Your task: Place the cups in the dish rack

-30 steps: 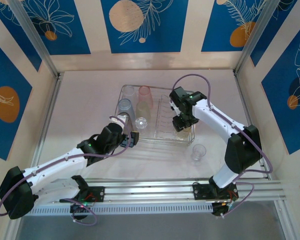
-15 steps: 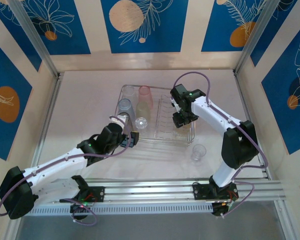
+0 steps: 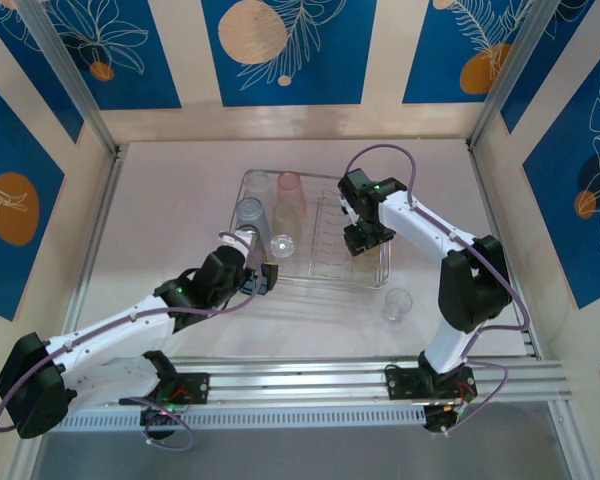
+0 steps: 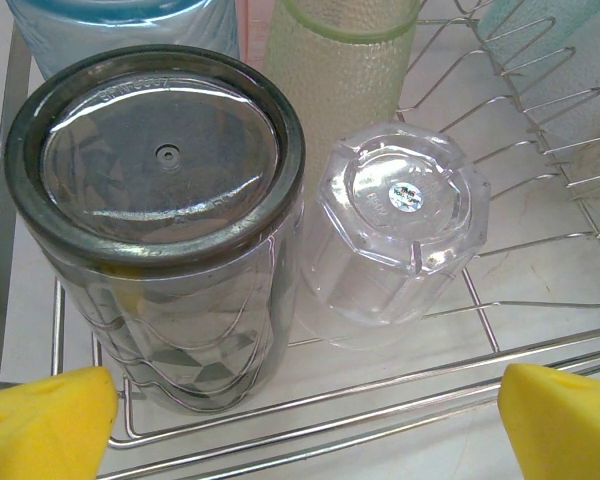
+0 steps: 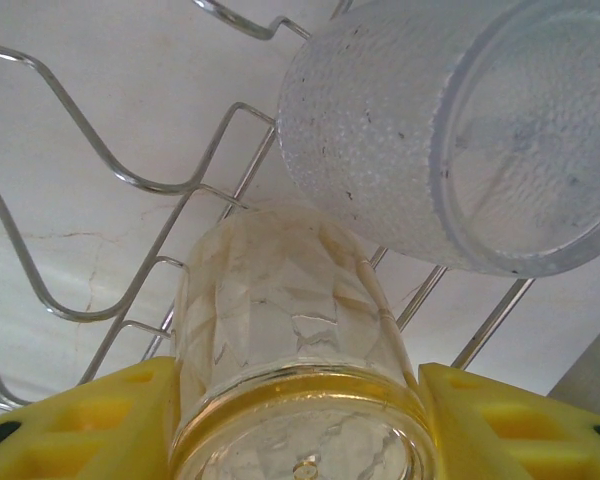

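**Operator:** What has my right gripper (image 5: 300, 425) got?

**Spotter:** Your yellow fingers (image 5: 90, 420) are closed partway onto the amber cup (image 5: 280, 300). There is one finger on each side of its base end, and its mouth points away toward the wires of the dish rack (image 5: 130, 180). A frosted cup (image 5: 420, 130) stands upside down just beyond. I can't tell whether the two touch.

**Operator:** How will it handle?

**Spotter:** I'd judge it light, thin plastic. It looks stiff enough, but it is smooth and faceted, so it could twist or slip if you squeeze off-centre. The thick base ring where you have it looks like the soundest hold. The open rim would likely flex.

**Operator:** And the left?

**Spotter:** Your left gripper (image 4: 300, 425) stands wide open with nothing in it, at the rack's near-left corner. Past it, a smoky grey cup (image 4: 160, 150) and a clear cup (image 4: 400, 210) sit upside down side by side in the rack. A yellow-green cup (image 4: 340, 60) stands behind them.

**Operator:** Anything outside?

**Spotter:** One lone tumbler (image 3: 397, 304) stands on the table (image 3: 180, 200), near the rack's near-right corner but apart from it. If you go for it, grip across the wall, low toward the base.
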`<state>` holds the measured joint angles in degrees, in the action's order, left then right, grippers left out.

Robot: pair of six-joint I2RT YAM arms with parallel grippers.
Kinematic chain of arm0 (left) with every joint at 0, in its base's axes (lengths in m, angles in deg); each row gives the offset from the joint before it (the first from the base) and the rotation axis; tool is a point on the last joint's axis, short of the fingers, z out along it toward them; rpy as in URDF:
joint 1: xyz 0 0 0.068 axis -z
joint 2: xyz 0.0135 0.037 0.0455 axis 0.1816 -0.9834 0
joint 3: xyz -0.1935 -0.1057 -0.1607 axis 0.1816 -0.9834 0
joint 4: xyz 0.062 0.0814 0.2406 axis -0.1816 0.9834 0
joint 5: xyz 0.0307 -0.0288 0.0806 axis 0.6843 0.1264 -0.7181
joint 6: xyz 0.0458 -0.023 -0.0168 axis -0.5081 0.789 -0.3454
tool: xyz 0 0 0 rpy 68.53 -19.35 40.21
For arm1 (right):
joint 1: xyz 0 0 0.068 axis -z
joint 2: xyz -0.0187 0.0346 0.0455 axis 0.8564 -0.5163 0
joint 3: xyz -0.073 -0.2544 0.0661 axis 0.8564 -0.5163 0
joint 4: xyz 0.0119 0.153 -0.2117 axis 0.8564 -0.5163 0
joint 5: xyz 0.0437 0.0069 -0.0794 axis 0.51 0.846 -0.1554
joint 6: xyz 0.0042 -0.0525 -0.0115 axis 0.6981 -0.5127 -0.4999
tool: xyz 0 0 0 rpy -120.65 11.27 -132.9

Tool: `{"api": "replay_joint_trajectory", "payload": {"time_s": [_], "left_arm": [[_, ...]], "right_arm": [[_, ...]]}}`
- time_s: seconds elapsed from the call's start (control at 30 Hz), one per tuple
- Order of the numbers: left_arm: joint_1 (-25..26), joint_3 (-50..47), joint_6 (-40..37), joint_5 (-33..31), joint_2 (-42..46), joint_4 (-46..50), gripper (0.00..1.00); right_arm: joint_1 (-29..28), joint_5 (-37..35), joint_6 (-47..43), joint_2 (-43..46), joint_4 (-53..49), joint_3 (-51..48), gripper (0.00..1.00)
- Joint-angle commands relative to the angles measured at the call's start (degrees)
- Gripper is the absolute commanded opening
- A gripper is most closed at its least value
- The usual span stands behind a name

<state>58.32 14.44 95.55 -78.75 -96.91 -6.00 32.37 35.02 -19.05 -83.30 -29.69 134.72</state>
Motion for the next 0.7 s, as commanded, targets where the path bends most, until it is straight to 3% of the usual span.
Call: {"api": "replay_joint_trajectory", "payload": {"time_s": [0.0,0.37,0.67], "left_arm": [[-0.1,-0.2,-0.3,-0.7,0.3,0.8,0.98],[-0.2,0.3,-0.6,-0.4,-0.6,0.7,0.98],[-0.1,0.4,-0.4,-0.1,-0.8,0.6,0.98]], "right_arm": [[0.7,-3.7,1.7,-0.8,4.9,1.5,0.45],[1.1,-6.7,4.4,-1.4,11.1,-2.4,0.46],[0.8,-7.2,5.5,-5.0,8.1,0.2,0.70]]}}
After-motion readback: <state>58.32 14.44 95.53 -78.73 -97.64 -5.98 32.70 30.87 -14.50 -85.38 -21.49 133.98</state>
